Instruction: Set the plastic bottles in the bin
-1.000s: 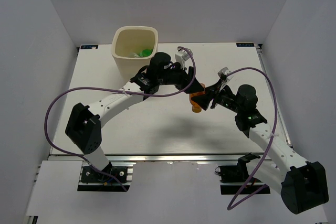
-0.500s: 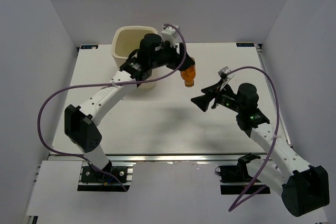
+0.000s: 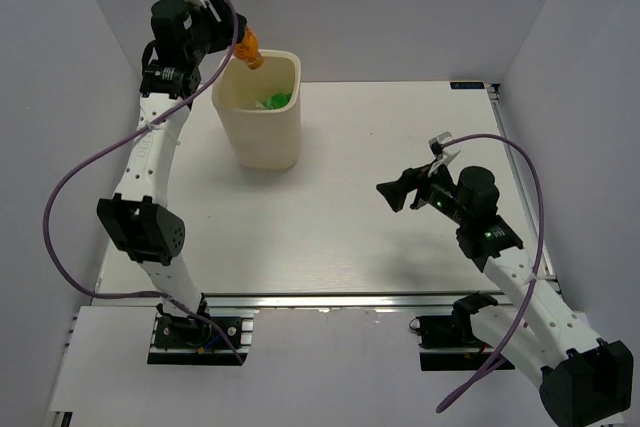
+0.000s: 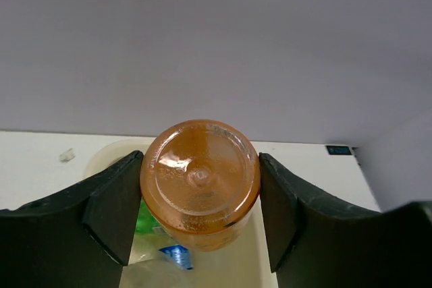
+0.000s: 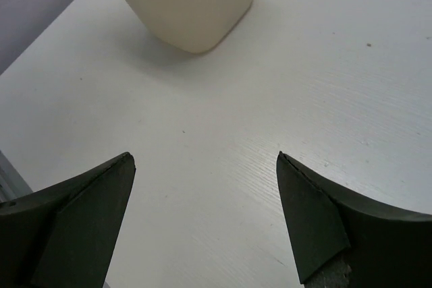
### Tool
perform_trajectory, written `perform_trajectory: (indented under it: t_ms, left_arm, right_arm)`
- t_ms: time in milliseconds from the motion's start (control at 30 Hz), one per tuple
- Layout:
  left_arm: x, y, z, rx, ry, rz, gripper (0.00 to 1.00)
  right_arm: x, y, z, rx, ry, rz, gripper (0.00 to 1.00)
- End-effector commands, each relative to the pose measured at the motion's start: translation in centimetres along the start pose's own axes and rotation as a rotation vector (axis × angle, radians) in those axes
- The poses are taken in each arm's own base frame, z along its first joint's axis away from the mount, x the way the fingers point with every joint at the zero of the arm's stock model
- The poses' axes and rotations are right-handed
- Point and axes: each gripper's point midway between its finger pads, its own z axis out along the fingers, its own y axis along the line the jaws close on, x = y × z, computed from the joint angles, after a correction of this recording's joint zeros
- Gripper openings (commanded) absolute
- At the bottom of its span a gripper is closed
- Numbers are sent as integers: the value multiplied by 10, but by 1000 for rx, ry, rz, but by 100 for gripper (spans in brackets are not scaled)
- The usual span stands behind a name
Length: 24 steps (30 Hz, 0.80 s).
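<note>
The left gripper (image 3: 243, 48) was closed on the short orange plastic bottle (image 3: 250, 50), its two black fingers (image 4: 113, 210) pressed against opposite sides of the bottle's body. It held the bottle in the air over the back left rim of the tall cream plastic bin (image 3: 265, 142) with the rounded-square mouth. The bottle was tilted, with one end pointing down toward the mouth.

In the left wrist view the round end of the orange bottle (image 4: 200, 173) filled the gap between the fingers. Below it the open bin (image 4: 101, 163) showed a green plastic bottle (image 4: 144, 219) and a blue label (image 4: 177, 254) on something clear that was too hidden to make out. From above, the green bottle (image 3: 275, 100) lay down inside the bin.

The right gripper (image 3: 392, 190) had its jaws spread wide with nothing between them. It hovered above the white table (image 3: 330, 237), well apart from the bin on the bin's right and nearer the arm bases, pointing toward the bin. In the right wrist view the bin's lower wall (image 5: 185, 5) stood beyond the fingers.
</note>
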Motion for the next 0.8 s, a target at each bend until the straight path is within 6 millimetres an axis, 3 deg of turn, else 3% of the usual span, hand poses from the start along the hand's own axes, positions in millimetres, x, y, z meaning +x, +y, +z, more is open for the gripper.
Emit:
perform_trajectory:
  t_ms: [0, 33, 133, 200, 233, 433, 533, 567, 600, 633, 700, 733, 767]
  left_arm:
    - [31, 15, 12, -14, 90, -23, 28]
    - [31, 16, 14, -22, 90, -18, 41]
    - [40, 22, 19, -30, 135, -1, 52]
    - [32, 22, 17, -35, 122, 16, 88]
    - [29, 26, 16, -63, 114, 20, 98]
    - [-5, 44, -2, -147, 53, 18, 98]
    - [-25, 74, -18, -198, 19, -40, 98]
    - [-35, 101, -28, -239, -1, -79, 98]
    - [-27, 118, -32, -265, 9, -106, 98]
    - [-36, 122, -44, -268, -12, -119, 98]
    - [-41, 153, -63, -307, -33, -160, 98]
    - [-22, 170, -68, -344, 3, -188, 98]
    - [-27, 180, -84, -375, -14, -194, 98]
  right_arm:
    - [-2, -11, 1, 58, -2, -30, 89]
    - [-2, -12, 2, 62, 5, -41, 89]
    - [0, -18, 3, 88, 26, -54, 89]
    - [-1, -20, 2, 101, 22, -57, 89]
    - [-1, -21, 2, 108, 17, -50, 89]
    - [-6, -28, 0, 149, -3, -48, 89]
    - [-10, -39, -1, 223, -14, -28, 89]
    - [-12, -43, -3, 248, -13, -25, 89]
    - [-12, -43, -4, 251, -12, -29, 89]
    - [-13, -44, -5, 256, -9, -33, 89]
    - [-14, -50, -10, 302, -11, -34, 89]
    - [-14, -52, -12, 318, -14, -33, 89]
    - [-16, -63, -16, 380, -27, -31, 89]
